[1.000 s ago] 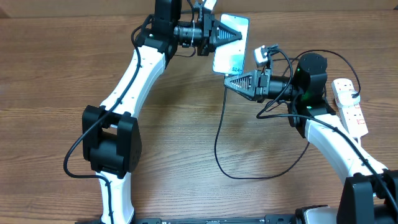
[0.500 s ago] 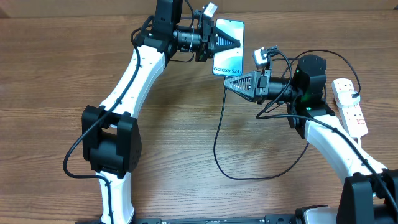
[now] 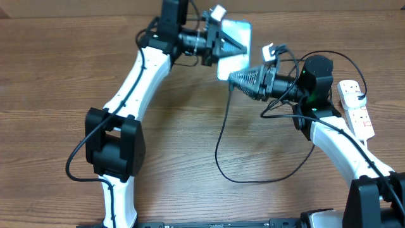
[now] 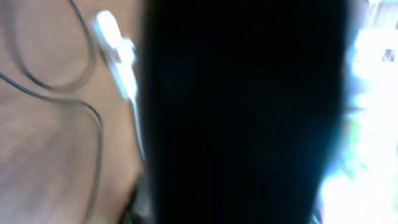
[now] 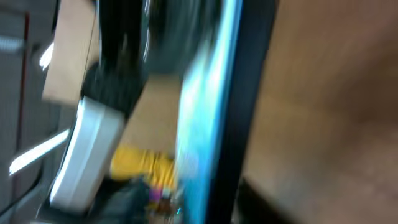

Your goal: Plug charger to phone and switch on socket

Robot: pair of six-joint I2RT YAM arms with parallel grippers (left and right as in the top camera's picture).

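Swinging up and left over the last moment, my right gripper (image 3: 233,80), opening at the charger (image 3: 223,130), now sits just under the phone (image 3: 243,30), which my left gripper (image 3: 237,45) clamps at the far side of the table (image 3: 50,95) and has tilted until the screen washes pale. Both wrist views are smeared, so I cannot tell whether the plug tip meets the port. The socket (image 3: 356,106) waits well apart on my right, with only the cable's slack loop trailing between.

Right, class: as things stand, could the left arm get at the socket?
Probably not. The socket lies at the far right, beyond the right arm, and the left tool is clamped on the phone, while the right tool is opening at the charger.
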